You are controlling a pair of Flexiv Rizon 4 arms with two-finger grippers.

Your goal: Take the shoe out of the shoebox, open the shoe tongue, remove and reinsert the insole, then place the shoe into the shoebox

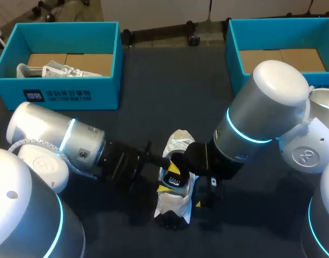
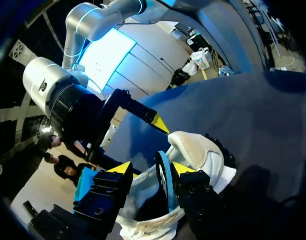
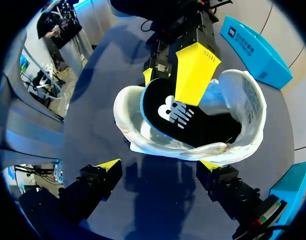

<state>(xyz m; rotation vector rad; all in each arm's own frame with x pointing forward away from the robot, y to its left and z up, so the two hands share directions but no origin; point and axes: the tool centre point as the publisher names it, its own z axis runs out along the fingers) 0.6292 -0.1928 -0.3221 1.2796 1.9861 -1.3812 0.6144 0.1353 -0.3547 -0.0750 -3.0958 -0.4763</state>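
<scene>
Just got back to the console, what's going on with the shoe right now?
The white shoe sits on the table between both arms. Its black insole sticks up out of the shoe's opening. The left end effector is open around the insole, one finger standing clear of its black face. The right end effector hovers open close to the shoe, holding nothing.
</scene>
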